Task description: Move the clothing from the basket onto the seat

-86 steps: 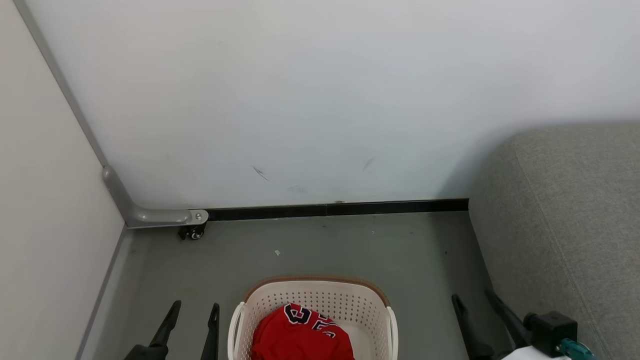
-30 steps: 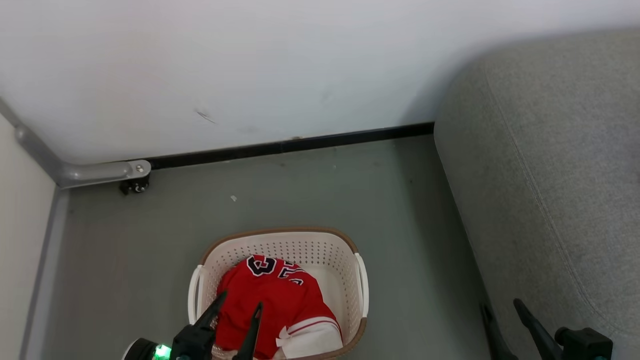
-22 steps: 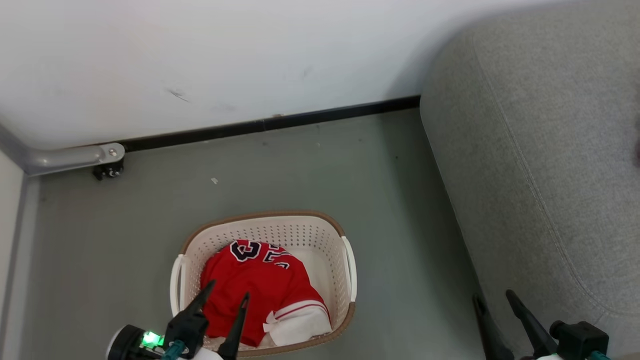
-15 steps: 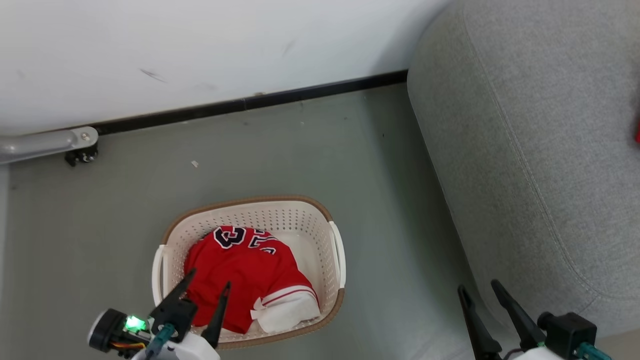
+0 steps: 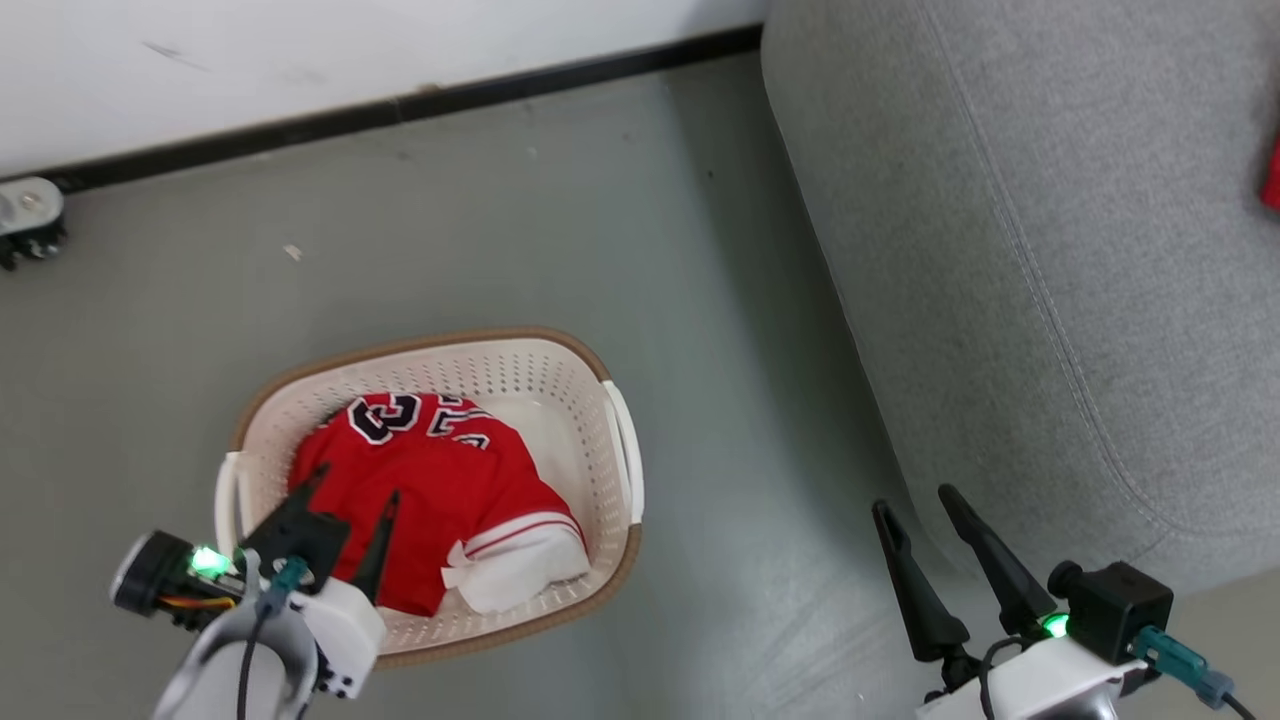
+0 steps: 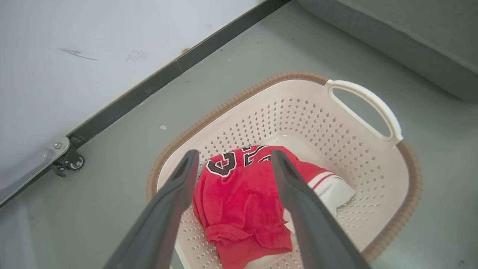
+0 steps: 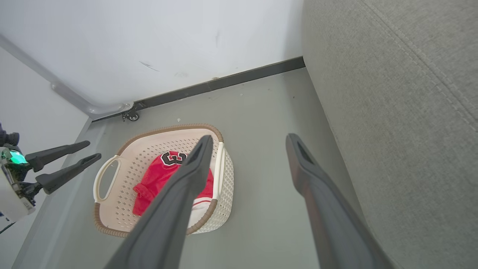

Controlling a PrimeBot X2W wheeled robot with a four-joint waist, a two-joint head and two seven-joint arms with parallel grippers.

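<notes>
Bright red jersey with black-and-white numerals (image 5: 430, 470), heaped in oval cream perforated plastic basket (image 5: 520, 365), near grey upholstered sofa (image 5: 1000, 200)
Likely light, limp, no stiffness; pinch a raised fold atop the heap. Left gripper (image 5: 354, 484) spread, empty, above it; right gripper (image 5: 912, 498) spread, empty

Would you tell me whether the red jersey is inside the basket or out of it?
Inside: the red jersey lies crumpled within the basket, ringed by its perforated walls.
</notes>
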